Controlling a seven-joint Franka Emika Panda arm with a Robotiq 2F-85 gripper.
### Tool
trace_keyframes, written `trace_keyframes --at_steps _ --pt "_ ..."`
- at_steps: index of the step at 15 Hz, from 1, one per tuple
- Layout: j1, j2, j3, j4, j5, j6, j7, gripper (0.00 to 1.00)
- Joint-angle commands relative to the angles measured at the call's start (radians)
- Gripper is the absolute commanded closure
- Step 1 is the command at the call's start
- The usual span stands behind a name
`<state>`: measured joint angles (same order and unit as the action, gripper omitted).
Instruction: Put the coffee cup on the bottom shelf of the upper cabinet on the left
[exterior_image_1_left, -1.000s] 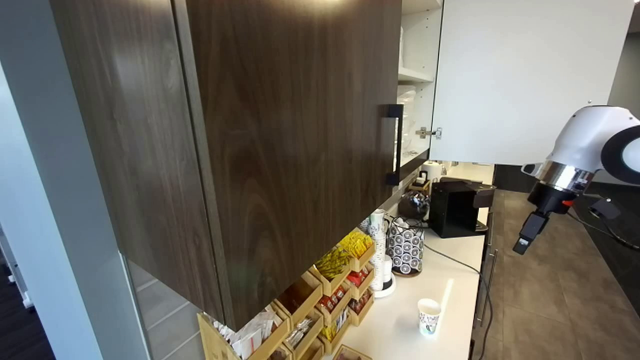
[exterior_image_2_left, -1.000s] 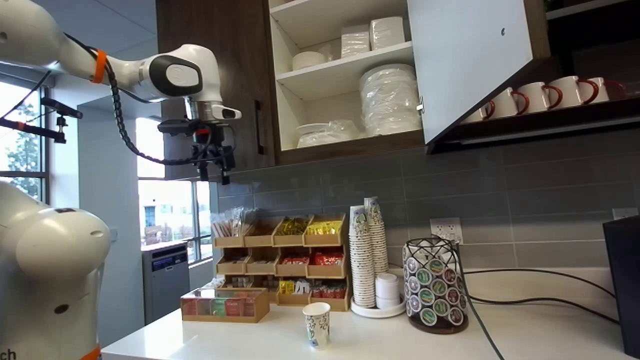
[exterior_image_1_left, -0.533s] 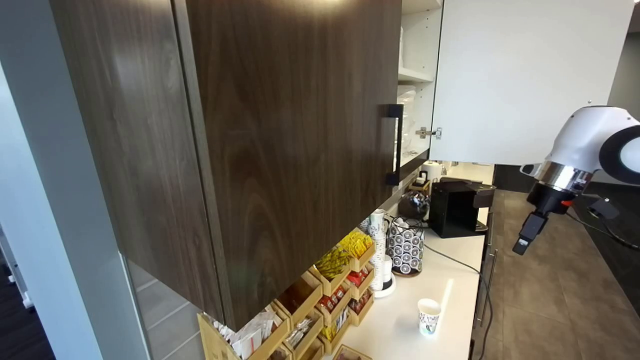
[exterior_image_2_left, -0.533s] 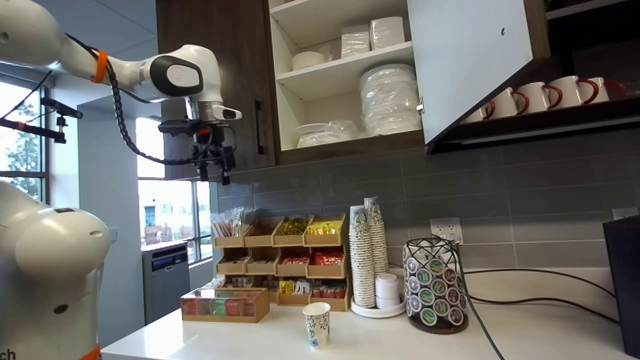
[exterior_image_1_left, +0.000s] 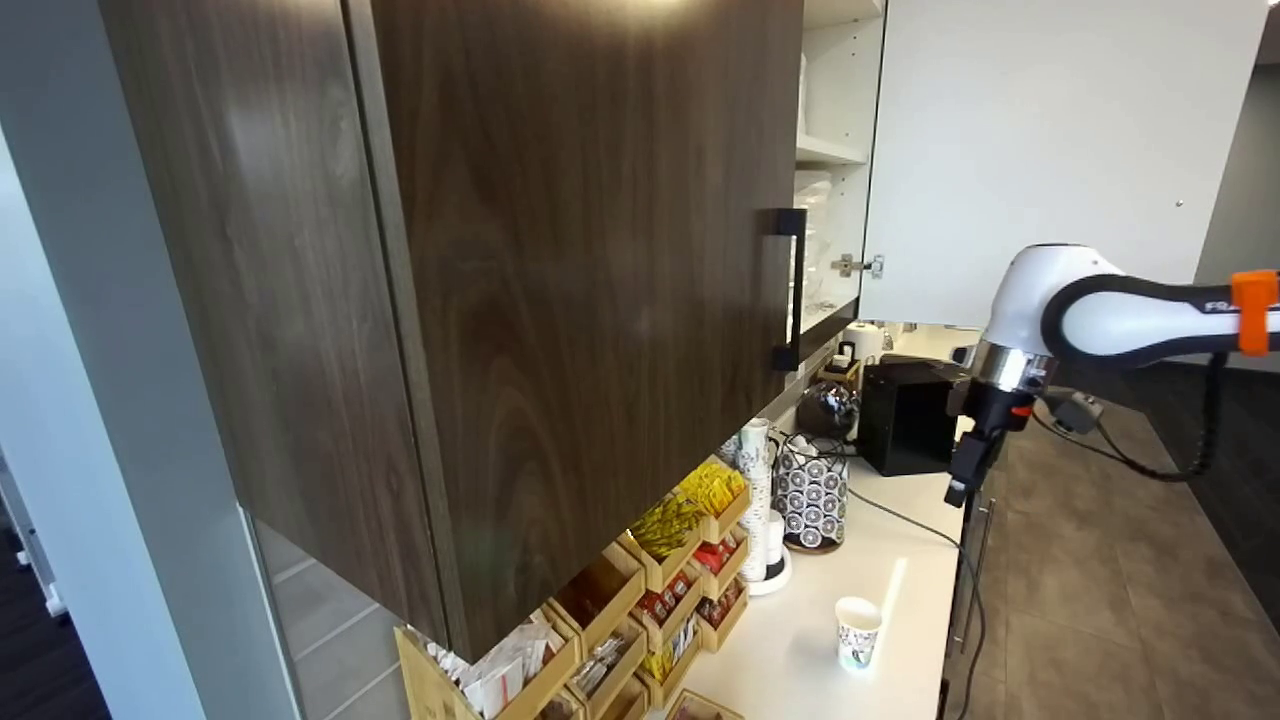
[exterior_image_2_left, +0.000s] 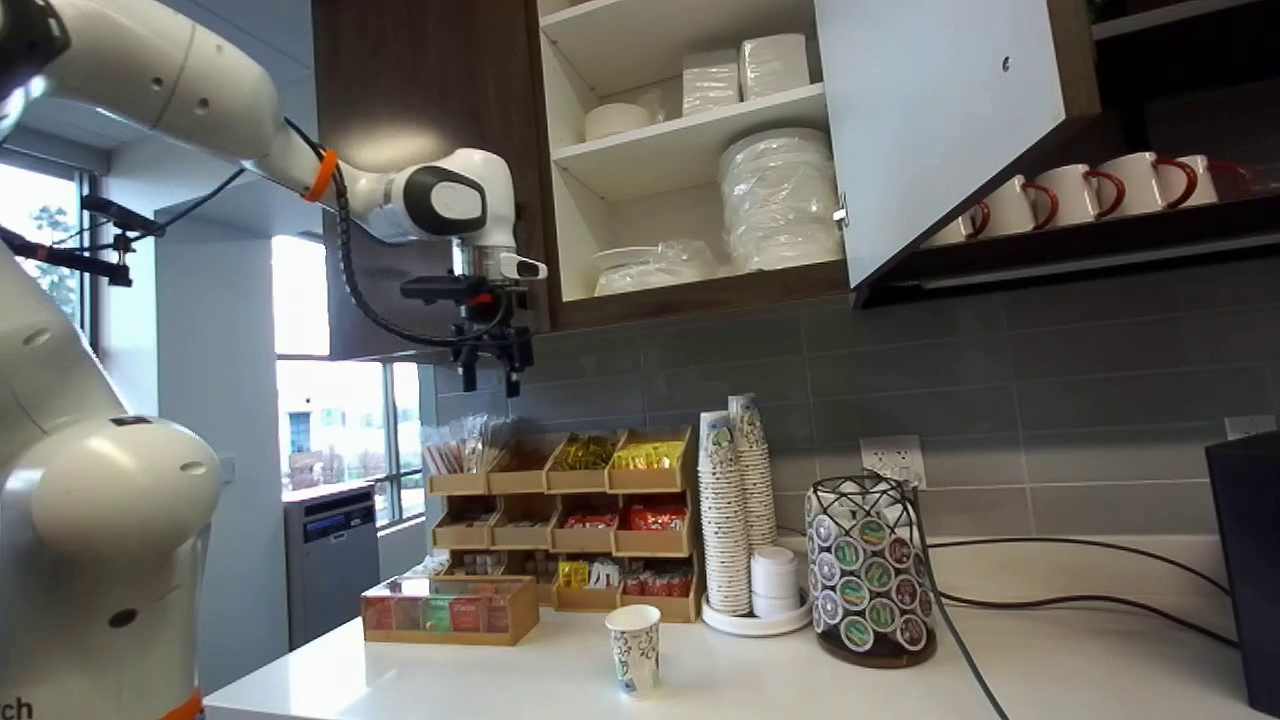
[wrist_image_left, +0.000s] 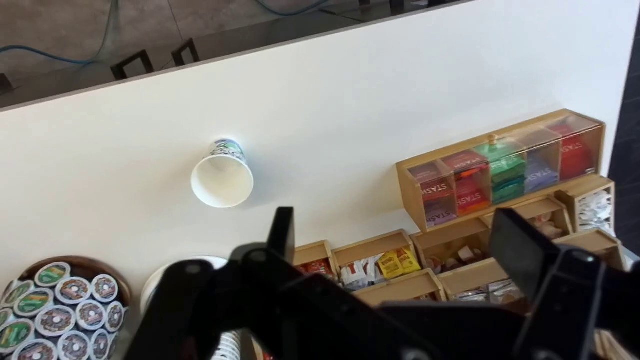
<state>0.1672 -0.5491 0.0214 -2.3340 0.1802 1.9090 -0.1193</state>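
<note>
On the near side of the counter (exterior_image_2_left: 520, 685), the coffee cup (exterior_image_2_left: 636, 655) is seen upright, below and right of the gripper (exterior_image_2_left: 491, 387) in an exterior view; the jaws are spread, with nothing gripped. Height being hard to judge, the gripper is best centred, then lowered slowly, and the thin-looking cup wall pinched lightly.

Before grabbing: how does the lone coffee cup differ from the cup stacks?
The coffee cup stands alone, mouth up; the cup stacks hold many nested cups, mouths down. The coffee cup is short; the cup stacks rise much taller. Both are white with a printed pattern.
</note>
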Motion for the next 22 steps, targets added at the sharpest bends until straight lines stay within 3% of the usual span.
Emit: trace_keyframes --at_steps 1,6,7,22 --pt "-0.051 0.199 0.035 0.120 -0.105 0.037 0.012 0.00" --pt "-0.066 0.320 0.030 0.135 -0.224 0.105 -0.044 0.00" --pt "-0.062 0.280 0.028 0.120 -0.186 0.094 -0.021 0.00" --pt "-0.072 0.344 0.032 0.103 -0.238 0.112 -0.034 0.00"
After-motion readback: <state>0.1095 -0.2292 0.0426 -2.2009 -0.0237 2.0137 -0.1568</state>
